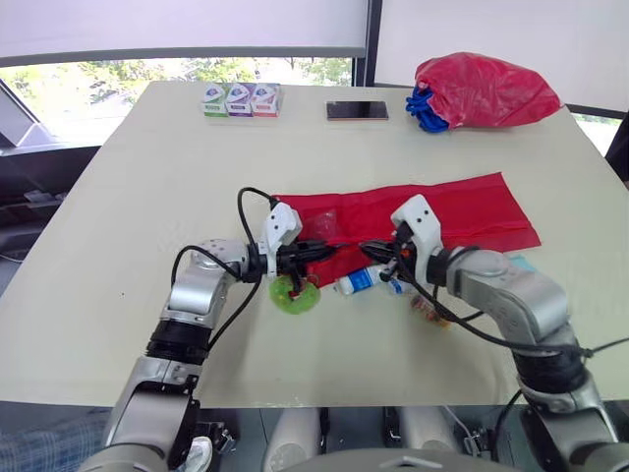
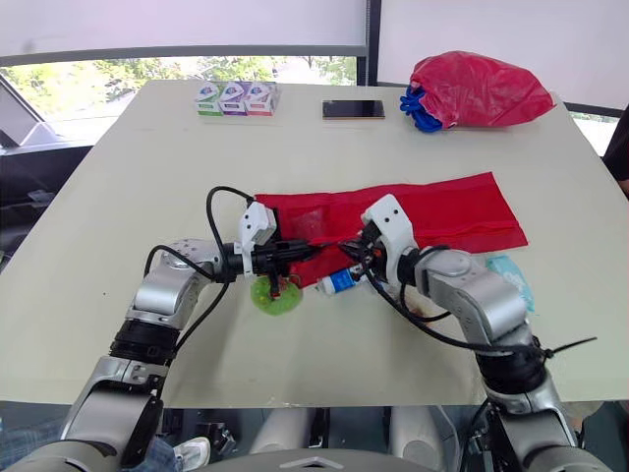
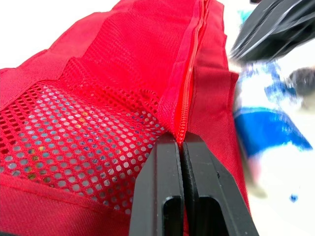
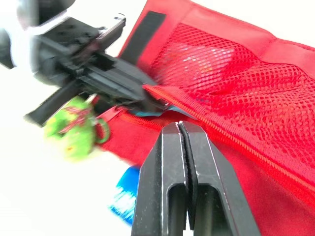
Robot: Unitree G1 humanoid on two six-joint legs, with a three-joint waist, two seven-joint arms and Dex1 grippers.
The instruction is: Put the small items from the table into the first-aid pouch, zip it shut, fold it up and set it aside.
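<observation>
While the long red fabric pouch (image 1: 423,211) with its mesh pocket lies spread flat mid-frame on the pale table (image 1: 147,177), its zipper edge is clamped by the left gripper (image 3: 181,141) jaws. The right gripper (image 4: 180,126) jaws are pressed together just beside.

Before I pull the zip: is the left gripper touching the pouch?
Touching. In the left wrist view the left gripper is shut on the pouch at its zipper edge.

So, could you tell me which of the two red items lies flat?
The long red pouch at mid-table; the red bag at the far corner is bunched up.
</observation>
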